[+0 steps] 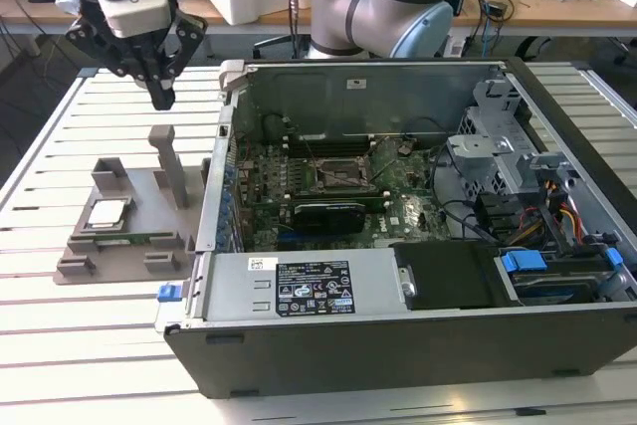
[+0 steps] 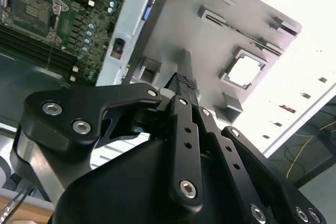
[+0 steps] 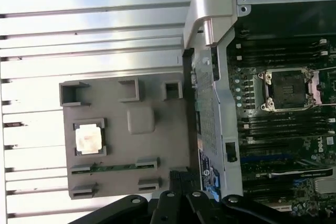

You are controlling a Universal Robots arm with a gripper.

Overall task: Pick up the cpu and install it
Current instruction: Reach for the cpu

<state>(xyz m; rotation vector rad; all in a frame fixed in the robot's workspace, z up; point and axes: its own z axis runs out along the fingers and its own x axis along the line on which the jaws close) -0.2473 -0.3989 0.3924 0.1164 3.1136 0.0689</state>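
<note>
The cpu point(image 1: 106, 212) is a small silvery square chip lying flat in a recess of a grey holder plate point(image 1: 149, 196) on the slatted table, at the exterior view's left of the open computer case. Both wrist views look down on the cpu point(image 2: 245, 71) point(image 3: 87, 139) in its frame. My gripper point(image 1: 162, 97) hangs well above the holder, behind its upright post point(image 1: 167, 161), with the black fingers point(image 2: 184, 85) pressed together and nothing between them. The empty cpu socket point(image 1: 343, 174) point(image 3: 289, 90) sits open on the green motherboard inside the case.
A long green memory stick point(image 3: 113, 167) lies in a slot of the holder beside the cpu. The case wall point(image 1: 224, 146) rises between holder and motherboard. A black card sits below the socket. The power supply point(image 1: 299, 286) and drive bays point(image 1: 537, 206) fill part of the case.
</note>
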